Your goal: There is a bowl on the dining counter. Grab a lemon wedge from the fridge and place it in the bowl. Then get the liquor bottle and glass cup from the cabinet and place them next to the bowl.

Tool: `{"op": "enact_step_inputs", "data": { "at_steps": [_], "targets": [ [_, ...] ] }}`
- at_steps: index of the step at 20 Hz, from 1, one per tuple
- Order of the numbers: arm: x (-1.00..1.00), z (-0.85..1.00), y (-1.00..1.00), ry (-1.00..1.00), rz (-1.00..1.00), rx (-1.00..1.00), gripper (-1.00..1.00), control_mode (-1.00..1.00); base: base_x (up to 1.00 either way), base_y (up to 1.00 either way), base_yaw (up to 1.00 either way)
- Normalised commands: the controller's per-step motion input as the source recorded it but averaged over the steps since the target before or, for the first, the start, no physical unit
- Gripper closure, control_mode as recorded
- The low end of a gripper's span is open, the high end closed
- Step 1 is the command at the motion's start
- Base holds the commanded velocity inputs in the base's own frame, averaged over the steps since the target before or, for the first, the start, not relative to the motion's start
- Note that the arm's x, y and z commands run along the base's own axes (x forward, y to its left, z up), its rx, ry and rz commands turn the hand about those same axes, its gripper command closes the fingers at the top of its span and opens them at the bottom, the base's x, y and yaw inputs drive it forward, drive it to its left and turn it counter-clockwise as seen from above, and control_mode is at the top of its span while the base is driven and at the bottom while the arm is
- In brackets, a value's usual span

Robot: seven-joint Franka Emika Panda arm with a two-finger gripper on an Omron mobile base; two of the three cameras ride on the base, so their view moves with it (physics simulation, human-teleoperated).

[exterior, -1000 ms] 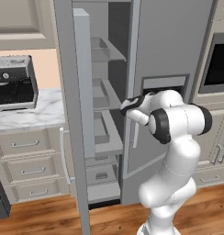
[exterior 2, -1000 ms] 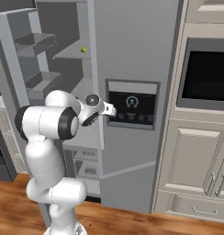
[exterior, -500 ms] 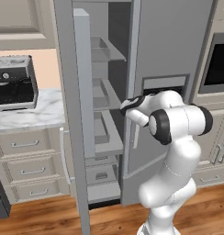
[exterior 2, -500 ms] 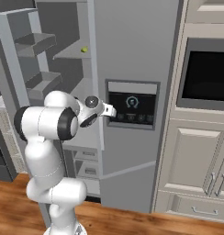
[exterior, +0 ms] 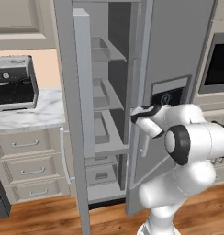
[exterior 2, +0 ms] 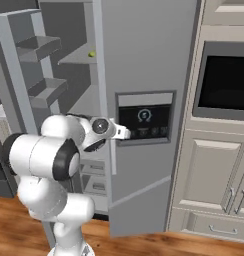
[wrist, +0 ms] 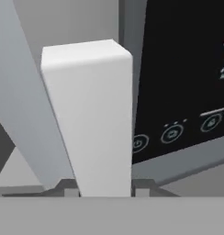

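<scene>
The fridge [exterior: 178, 55] [exterior 2: 144, 50] stands in front of me, its left door [exterior: 68, 92] swung wide open on grey inner shelves. My gripper [exterior: 137, 114] [exterior 2: 125, 133] is at the right door's white vertical handle [exterior: 143, 142] [exterior 2: 113, 150], beside the dark dispenser panel [exterior 2: 144, 117]. In the hand view the handle [wrist: 95, 119] fills the gap, and the gripper [wrist: 104, 190] is shut on it. The lemon wedge [exterior 2: 92, 53] is a tiny yellow-green speck on an upper shelf inside. The bowl, dining counter, liquor bottle and glass cup are out of view.
A black and silver appliance [exterior: 13, 85] sits on the marble worktop [exterior: 36, 117] over cream drawers [exterior: 26, 160], left of the fridge. A built-in oven [exterior 2: 226, 82] and cream cabinet doors [exterior 2: 209, 180] flank the fridge on the right. The floor is wood [exterior: 40, 220].
The jaws have closed in on the fridge door handle. The arm has moved and the right door has opened a little; the left door stands where it was.
</scene>
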Motion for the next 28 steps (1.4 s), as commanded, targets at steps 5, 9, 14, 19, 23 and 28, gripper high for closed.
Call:
{"op": "enact_step_inputs", "data": {
  "at_steps": [5, 9, 14, 19, 23, 28],
  "targets": [
    [-0.73, 0.18, -0.76, 0.00, -0.02, 0.00, 1.00, -1.00, 0.00, 0.00, 0.00],
    [-0.66, 0.12, -0.79, 0.00, 0.00, 0.00, 1.00, -1.00, 0.00, 0.00, 0.00],
    [-0.55, 0.08, -0.72, 0.00, -0.01, 0.00, 1.00, -1.00, 0.00, 0.00, 0.00],
    [-0.26, -0.11, -0.20, 0.04, -0.02, -0.03, -1.00, -1.00, 0.00, 0.00, 0.00],
    [-0.49, 0.03, -0.02, 0.00, -0.04, -0.01, -1.00, -1.00, 0.00, 0.00, 0.00],
    [-0.67, 0.38, -0.12, 0.00, -0.05, -0.05, -1.00, -1.00, 0.00, 0.00, 0.00]
  ]
}}
